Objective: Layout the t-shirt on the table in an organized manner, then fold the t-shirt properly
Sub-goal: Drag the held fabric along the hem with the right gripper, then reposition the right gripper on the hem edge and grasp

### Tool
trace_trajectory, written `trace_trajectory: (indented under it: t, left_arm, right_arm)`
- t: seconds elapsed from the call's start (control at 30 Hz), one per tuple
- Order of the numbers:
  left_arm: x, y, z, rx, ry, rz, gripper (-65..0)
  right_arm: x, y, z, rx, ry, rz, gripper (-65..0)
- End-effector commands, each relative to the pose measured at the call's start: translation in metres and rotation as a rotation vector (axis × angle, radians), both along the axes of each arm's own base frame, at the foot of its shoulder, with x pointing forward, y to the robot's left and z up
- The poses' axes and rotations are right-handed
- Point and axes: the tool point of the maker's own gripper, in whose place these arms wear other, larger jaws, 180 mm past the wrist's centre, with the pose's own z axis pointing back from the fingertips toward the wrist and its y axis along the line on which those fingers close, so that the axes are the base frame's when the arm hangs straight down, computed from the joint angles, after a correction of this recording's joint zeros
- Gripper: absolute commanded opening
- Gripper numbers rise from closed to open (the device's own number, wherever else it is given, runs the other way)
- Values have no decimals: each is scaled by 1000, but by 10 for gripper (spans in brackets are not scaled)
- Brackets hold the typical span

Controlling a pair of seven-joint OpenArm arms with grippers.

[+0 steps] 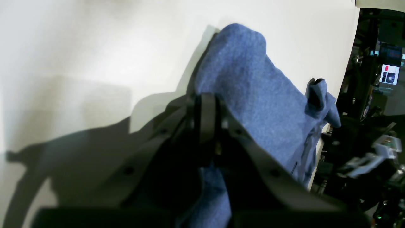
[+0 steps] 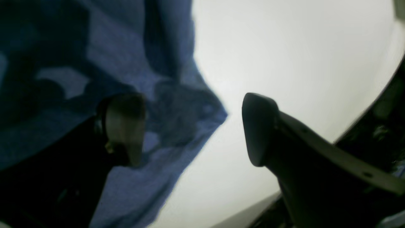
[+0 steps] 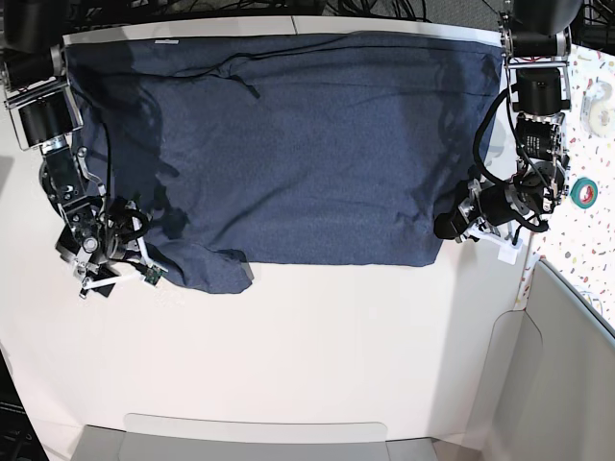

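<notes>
The t-shirt point(image 3: 288, 144) lay spread wide across the far half of the white tabletop point(image 3: 317, 346), plain side up. The left tool point(image 1: 207, 126) was pressed together, pinching a raised fold of the shirt's edge. The right tool point(image 2: 190, 126) stood spread, one finger point(image 2: 125, 126) over the cloth at its sleeve corner, the other over bare tabletop, gripping nothing.

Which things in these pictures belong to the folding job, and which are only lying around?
Belong to the job:
- t-shirt
- table
- left gripper, shut on the t-shirt
- right gripper, open at the shirt's edge

Only lying around:
- tape roll on the speckled surface
- cables behind the table
</notes>
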Motion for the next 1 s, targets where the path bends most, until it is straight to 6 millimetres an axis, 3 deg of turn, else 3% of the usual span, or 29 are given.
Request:
trace_trajectory:
  t: [0.0,0.1,0.23,0.57,0.73,0.97]
  left_arm:
    - [-12,10,-12,38,53,8,-650]
    - [-12,10,-12,38,53,8,-650]
    - [-12,10,-12,38,53,8,-650]
    - [-12,10,-12,38,53,8,-650]
    - [-12,10,-12,38,53,8,-650]
    - [-12,10,-12,38,53,8,-650]
  right_arm:
    - [18,-4,21,8,-59,2,-192]
    - [19,-6,11,33,-38,-17,-192]
    - [25,-7,12,43,-39,-31,-192]
    - [42,-25,40,90,-119,-113,-193]
    - [40,-22,23,112,-76,-135,-201]
    - [44,-4,16,157,-65,-128,-294]
